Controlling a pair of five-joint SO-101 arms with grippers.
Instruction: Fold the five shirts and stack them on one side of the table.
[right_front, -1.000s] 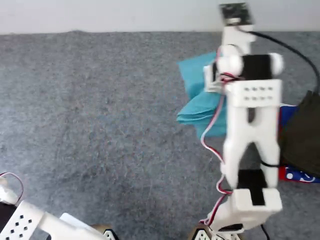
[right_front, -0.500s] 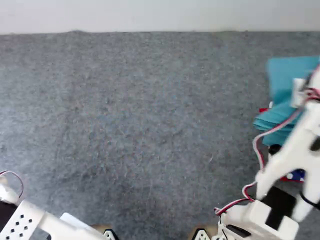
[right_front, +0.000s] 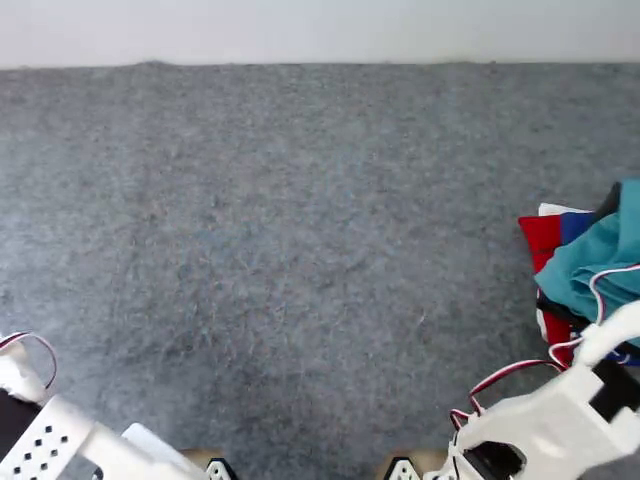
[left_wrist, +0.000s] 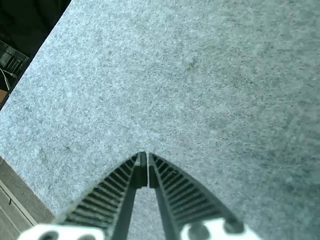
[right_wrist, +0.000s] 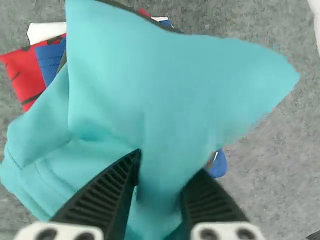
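Note:
A teal shirt (right_wrist: 160, 105) hangs folded over the stack of shirts (right_front: 560, 250) at the table's right edge, and my right gripper (right_wrist: 157, 180) is slightly open with its cloth between the fingers. In the high view the teal shirt (right_front: 600, 265) lies over red and blue shirts, with the right arm (right_front: 560, 425) at the lower right corner. Under the teal cloth the red shirt (right_wrist: 25, 75) and a blue shirt (right_wrist: 50, 62) show. My left gripper (left_wrist: 147, 172) is shut on nothing, low over bare grey felt near the table's front left edge.
Grey felt (right_front: 300, 220) covers the table, with a white wall along its far edge. The left arm's base (right_front: 50, 440) sits at the lower left corner. The table's edge and a dark floor (left_wrist: 20, 30) lie beside the left gripper.
The right arm swung from the middle right of the table to the far right edge, carrying the teal shirt over the stack. The left arm stayed put.

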